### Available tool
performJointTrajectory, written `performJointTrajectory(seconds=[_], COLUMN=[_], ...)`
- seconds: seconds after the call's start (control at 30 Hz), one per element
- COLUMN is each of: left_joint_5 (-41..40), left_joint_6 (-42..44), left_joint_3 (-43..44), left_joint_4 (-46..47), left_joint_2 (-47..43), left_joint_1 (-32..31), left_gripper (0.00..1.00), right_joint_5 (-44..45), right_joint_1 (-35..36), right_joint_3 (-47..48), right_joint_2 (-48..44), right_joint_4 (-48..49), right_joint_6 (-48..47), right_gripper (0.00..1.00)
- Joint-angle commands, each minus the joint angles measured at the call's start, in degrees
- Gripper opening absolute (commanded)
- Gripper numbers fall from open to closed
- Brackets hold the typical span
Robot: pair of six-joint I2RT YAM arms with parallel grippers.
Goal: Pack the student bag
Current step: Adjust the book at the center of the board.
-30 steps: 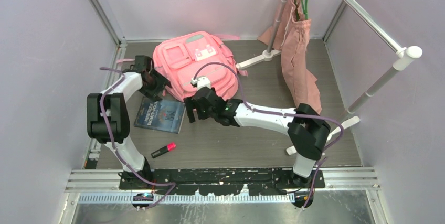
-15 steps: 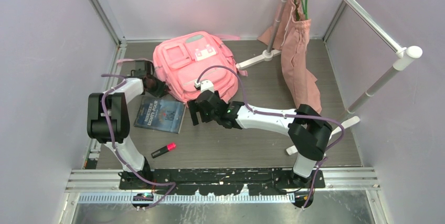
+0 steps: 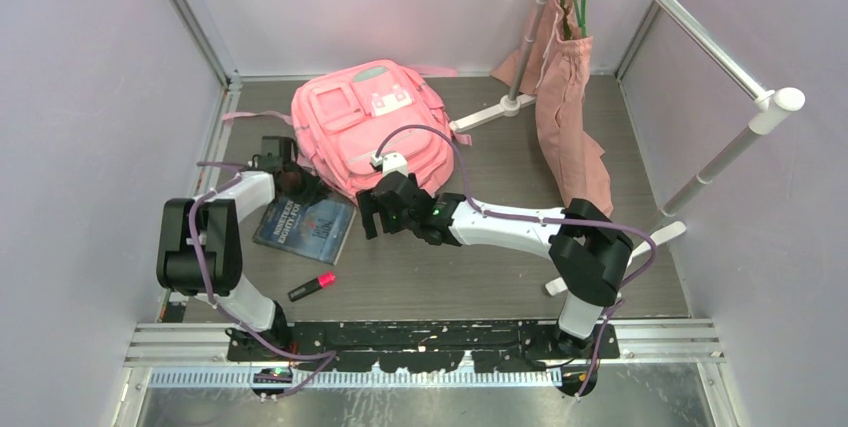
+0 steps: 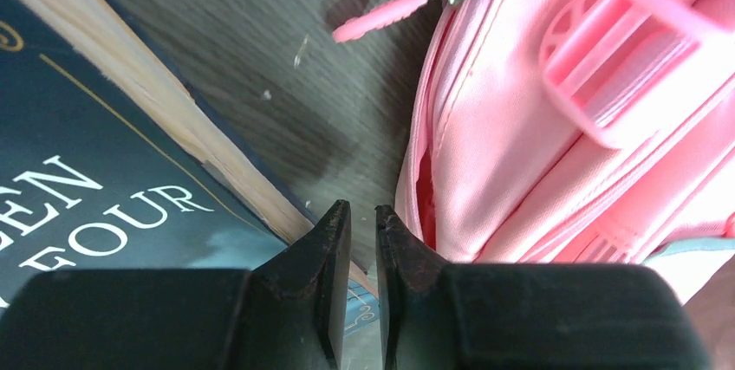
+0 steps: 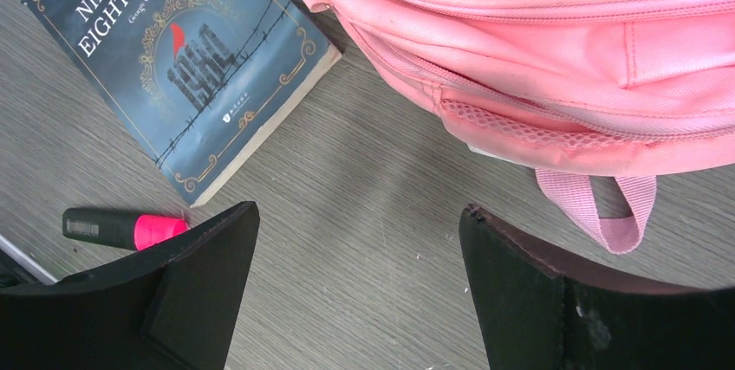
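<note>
The student bag [image 3: 370, 122] is a bright pink backpack lying front up at the back of the table. My left gripper [image 3: 300, 185] sits low at the bag's near-left edge, between the bag [image 4: 555, 127] and the dark blue book [image 4: 87, 171]. Its jaws [image 4: 362, 211] are almost together with nothing between them. A pink zipper pull [image 4: 390, 19] hangs from the bag over the table, and a slit in the bag's side shows red inside. My right gripper [image 3: 365, 215] hovers open and empty [image 5: 360, 210] in front of the bag [image 5: 537, 49].
The book [image 3: 305, 222] lies left of centre, and a pink-and-black highlighter [image 3: 312, 286] lies nearer the front. A dusty-pink cloth sack [image 3: 570, 117] hangs on a green hanger from a white rack at the back right. A pink strap loop [image 5: 607, 214] lies by my right fingertip.
My left gripper has moved toward the near side along the bag's left edge, down to the book's corner. The book has turned slightly. The right arm has barely moved.
</note>
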Motion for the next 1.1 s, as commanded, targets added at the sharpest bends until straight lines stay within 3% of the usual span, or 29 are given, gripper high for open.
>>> performJointTrajectory(seconds=[0.0, 0.2, 0.37, 0.53, 0.73, 0.93, 1.07], left_joint_5=[1.61, 0.8, -4.66, -4.92, -5.53, -8.53, -8.69], left_joint_6=[1.14, 5.42, 9.4, 10.35, 10.44, 8.74, 9.19], left_joint_3=[-1.52, 2.33, 6.65, 5.31, -2.11, -10.08, -11.88], left_joint_4=[-2.31, -8.21, -15.75, -23.04, -29.1, -29.1, -27.79], left_joint_2=[-3.55, -8.21, -14.48, -19.87, -24.27, -28.07, -27.48], left_joint_1=[-0.98, -1.03, -0.27, 6.43, 14.01, 14.41, 14.48], left_gripper=[0.19, 0.22, 0.34, 0.48, 0.49, 0.47, 0.46], right_joint_5=[-0.83, -5.12, -10.12, -10.93, -10.19, -10.65, -13.07], right_joint_1=[0.07, -0.09, -0.21, -1.86, -3.31, -3.34, -3.34], right_joint_3=[1.61, 2.05, 4.62, 8.46, 11.23, 15.44, 17.22], right_joint_2=[-0.22, 2.85, 8.75, 15.2, 20.06, 24.64, 26.02], right_joint_4=[2.78, 3.86, 7.61, 7.88, 12.64, 14.62, 15.08], right_joint_6=[1.94, 9.47, 15.17, 16.21, 18.18, 20.17, 20.53], right_gripper=[0.91, 0.91, 0.91, 0.91, 0.88, 0.83, 0.74])
